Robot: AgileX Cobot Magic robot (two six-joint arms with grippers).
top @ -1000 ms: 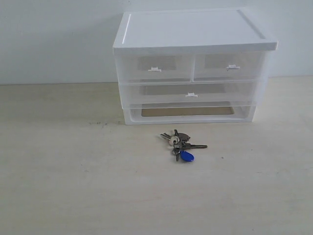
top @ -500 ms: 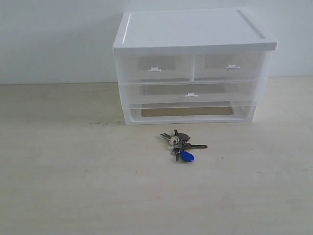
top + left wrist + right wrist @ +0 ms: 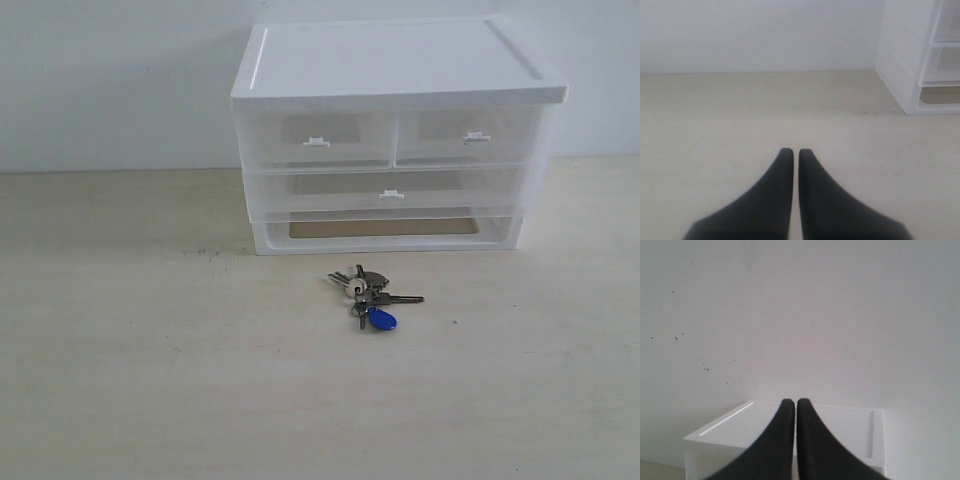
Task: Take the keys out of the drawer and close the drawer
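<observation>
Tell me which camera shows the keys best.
The exterior view: the keys lie whole and unblocked on the table in front of the cabinet. Neither wrist view shows them; the left sees table and cabinet corner, the right the cabinet top.

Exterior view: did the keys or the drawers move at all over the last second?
Nothing visibly changed. The keys lie where they were on the table before the white cabinet, and the right-hand small drawer stays shut.

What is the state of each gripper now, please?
Left gripper: closed, holding nothing.
Right gripper: closed, holding nothing.
</observation>
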